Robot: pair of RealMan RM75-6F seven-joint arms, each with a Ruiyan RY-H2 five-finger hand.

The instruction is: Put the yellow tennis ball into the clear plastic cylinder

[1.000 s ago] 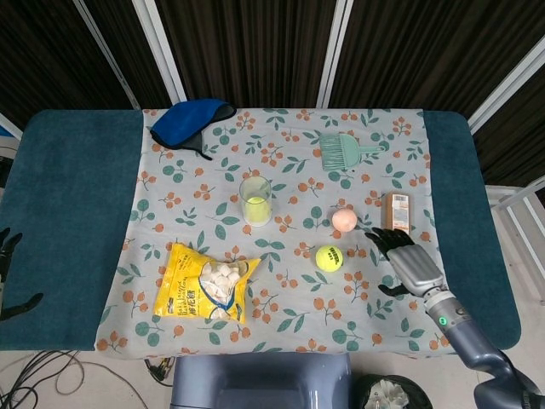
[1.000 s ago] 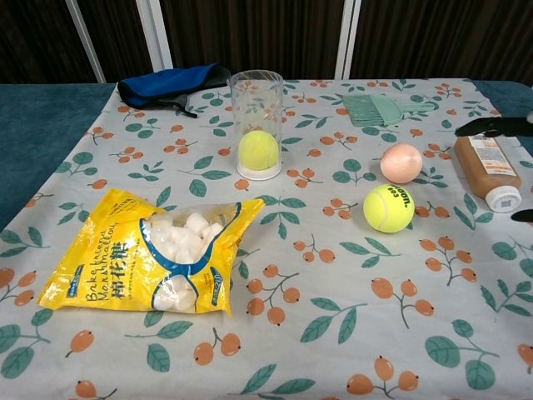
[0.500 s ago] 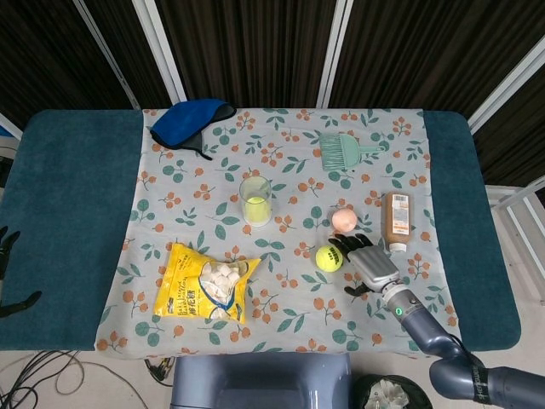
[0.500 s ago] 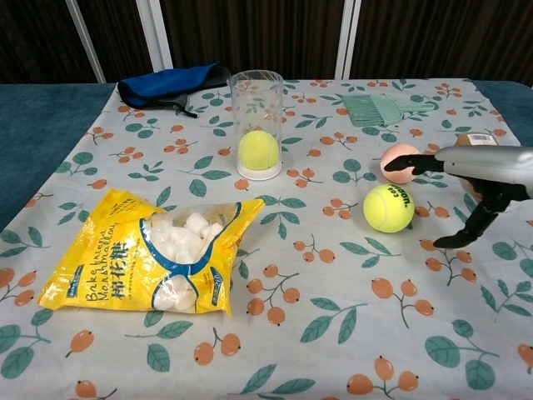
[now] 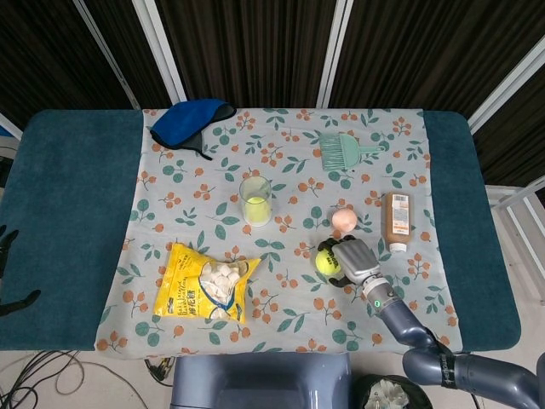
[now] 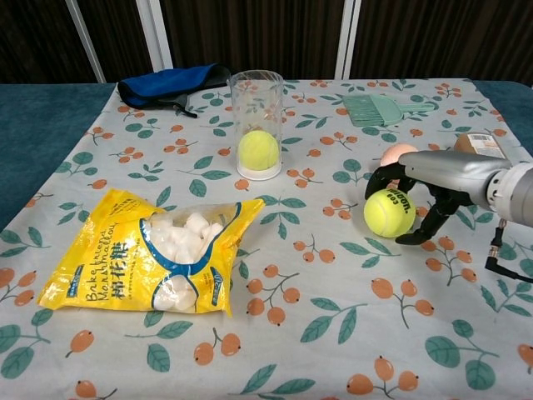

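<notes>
Now the right hand (image 6: 420, 193) cups, fingers spread, the yellow tennis ball (image 6: 389, 210); the clear plastic cylinder (image 6: 256, 124) stands well leftward.

A fuzzy felt tennis ball (image 6: 389, 212), a clear glossy plastic cylinder (image 6: 256, 123), a crinkly shiny snack bag (image 6: 150, 252), and a matt printed cloth (image 6: 333, 333).

Silver-grey right hand (image 6: 433, 179) w/ black fingers, grey-blue arm.
</notes>
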